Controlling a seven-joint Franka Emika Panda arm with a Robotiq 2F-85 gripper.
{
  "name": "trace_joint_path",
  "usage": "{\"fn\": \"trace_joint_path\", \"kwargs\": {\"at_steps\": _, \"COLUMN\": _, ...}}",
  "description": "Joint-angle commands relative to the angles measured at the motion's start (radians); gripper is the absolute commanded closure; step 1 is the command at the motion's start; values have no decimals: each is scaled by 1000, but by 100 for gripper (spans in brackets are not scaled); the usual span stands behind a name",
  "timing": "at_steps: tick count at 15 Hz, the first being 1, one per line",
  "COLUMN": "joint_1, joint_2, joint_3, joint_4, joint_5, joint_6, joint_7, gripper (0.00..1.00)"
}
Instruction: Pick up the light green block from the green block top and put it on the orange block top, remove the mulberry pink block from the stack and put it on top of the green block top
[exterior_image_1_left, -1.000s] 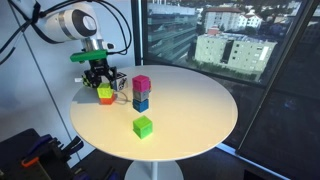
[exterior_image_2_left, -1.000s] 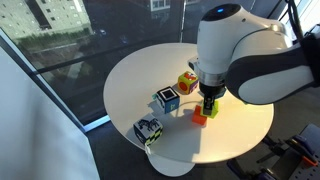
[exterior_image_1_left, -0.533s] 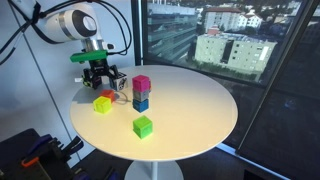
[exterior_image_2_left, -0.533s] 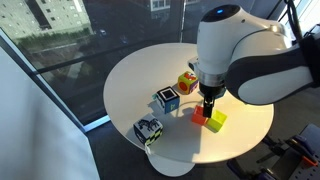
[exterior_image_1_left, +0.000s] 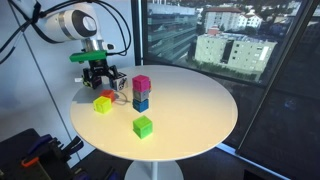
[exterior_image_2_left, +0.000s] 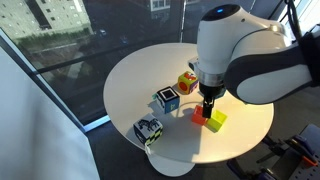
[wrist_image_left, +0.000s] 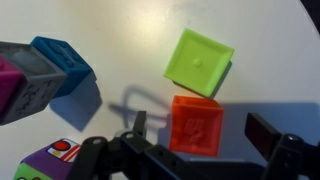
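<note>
wrist view: gripper (wrist_image_left: 201, 132), jaws wide apart, hangs astride the orange block (wrist_image_left: 196, 124); the light green block (wrist_image_left: 200, 62) lies on the table (wrist_image_left: 280, 40) just beside it, not on top, so i would shift over the lime cube, square the jaws to its faces, then close.

This looks like an upper-floor office or lab in a city building: a round white worktop (exterior_image_1_left: 190, 110) stands beside a tall glass wall (exterior_image_1_left: 200, 25) overlooking apartment blocks (exterior_image_1_left: 232, 50) below, and a cabled robot arm (exterior_image_1_left: 70, 22) reaches over it.
</note>
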Motion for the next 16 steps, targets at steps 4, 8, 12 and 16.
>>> {"fn": "trace_joint_path", "kwargs": {"at_steps": 4, "joint_1": -11, "joint_2": 0, "joint_3": 4, "joint_4": 13, "joint_5": 35, "joint_6": -16, "joint_7": -9, "gripper": 0}}
{"fn": "trace_joint_path", "kwargs": {"at_steps": 8, "joint_1": -18, "joint_2": 6, "joint_3": 1, "joint_4": 6, "joint_5": 38, "joint_6": -14, "joint_7": -1, "gripper": 0}}
{"fn": "trace_joint_path", "kwargs": {"at_steps": 12, "joint_1": -25, "joint_2": -9, "joint_3": 2, "joint_4": -30, "joint_5": 53, "joint_6": -2, "joint_7": 2, "gripper": 0}}
{"fn": "trace_joint_path", "kwargs": {"at_steps": 16, "joint_1": -31, "joint_2": -27, "joint_3": 6, "joint_4": -72, "joint_5": 105, "joint_6": 21, "joint_7": -5, "gripper": 0}}
